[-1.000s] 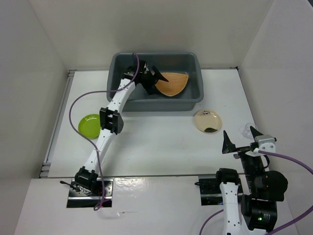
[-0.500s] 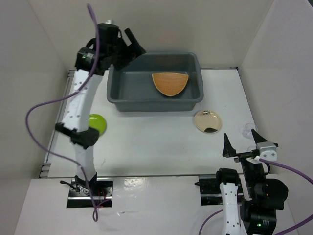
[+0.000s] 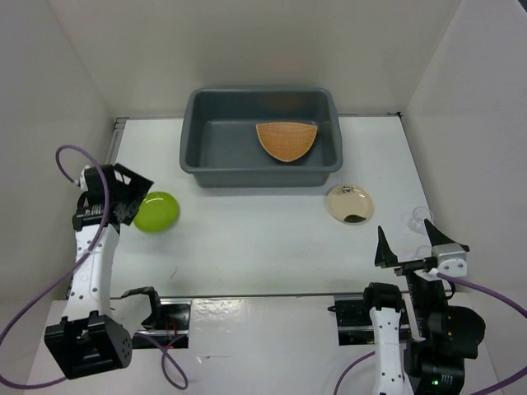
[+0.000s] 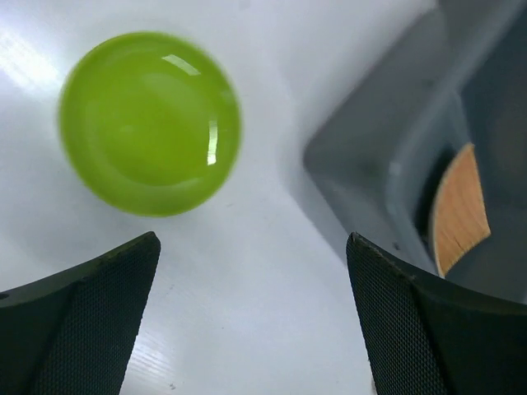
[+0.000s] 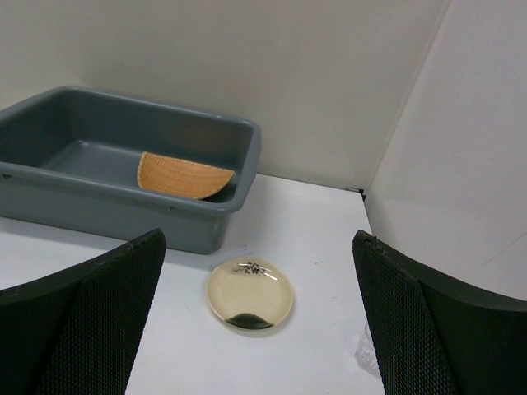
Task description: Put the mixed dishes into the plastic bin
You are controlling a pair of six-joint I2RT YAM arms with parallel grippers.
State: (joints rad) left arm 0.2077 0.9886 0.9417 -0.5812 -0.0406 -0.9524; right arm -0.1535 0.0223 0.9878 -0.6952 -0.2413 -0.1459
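The dark grey plastic bin (image 3: 259, 175) stands at the back of the table, with the woven orange-tan basket tray (image 3: 286, 140) lying inside it. A lime-green plate (image 3: 156, 211) rests on the table at the left. My left gripper (image 3: 130, 196) hovers just left of it, open and empty; in its wrist view the green plate (image 4: 150, 123) lies ahead and the bin's corner (image 4: 387, 164) to the right. The cream-gold plate (image 3: 350, 203) and a clear cup (image 3: 418, 219) sit at the right. My right gripper (image 3: 409, 243) is open near the front edge, to the right of the plate (image 5: 249, 294).
White walls enclose the table on the left, back and right. A purple cable (image 3: 62, 164) loops beside the left arm. Bare tabletop (image 3: 263, 230) lies between the green plate and the cream-gold plate.
My left arm left the basket tray in the bin, rose over its back left corner, then swung down to the left beside the green plate. The right arm barely moved.
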